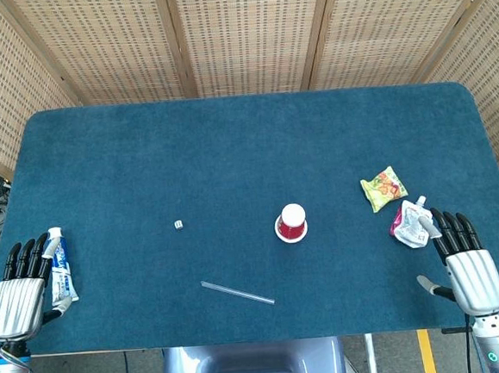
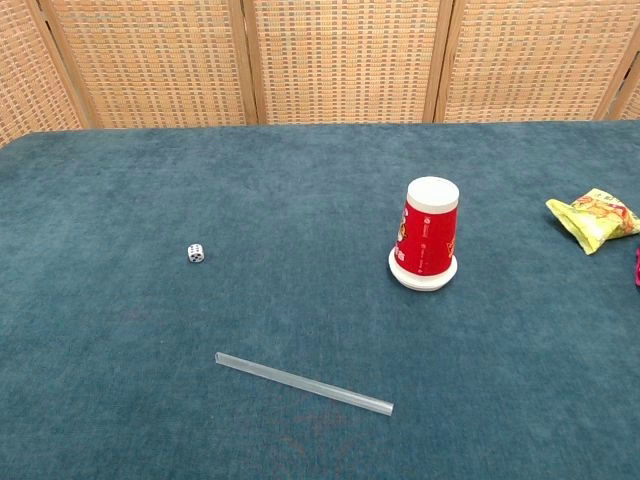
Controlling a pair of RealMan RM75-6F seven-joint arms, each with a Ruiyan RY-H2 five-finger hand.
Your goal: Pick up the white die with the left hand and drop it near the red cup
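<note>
1. We see our left hand flat at the bench's near left corner, fingers extended, holding nothing, beside a toothpaste tube.
2. Our right hand lies likewise released at the near right corner.
3. The white die sits left of centre, well apart from the upturned red cup.
4. A clear straw lies nearer the front edge.

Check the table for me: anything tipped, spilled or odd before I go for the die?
Only the red cup stands out: it sits upside down, mouth on the cloth. The white die lies apart to its left, untouched. Nothing looks spilled or damaged.
</note>
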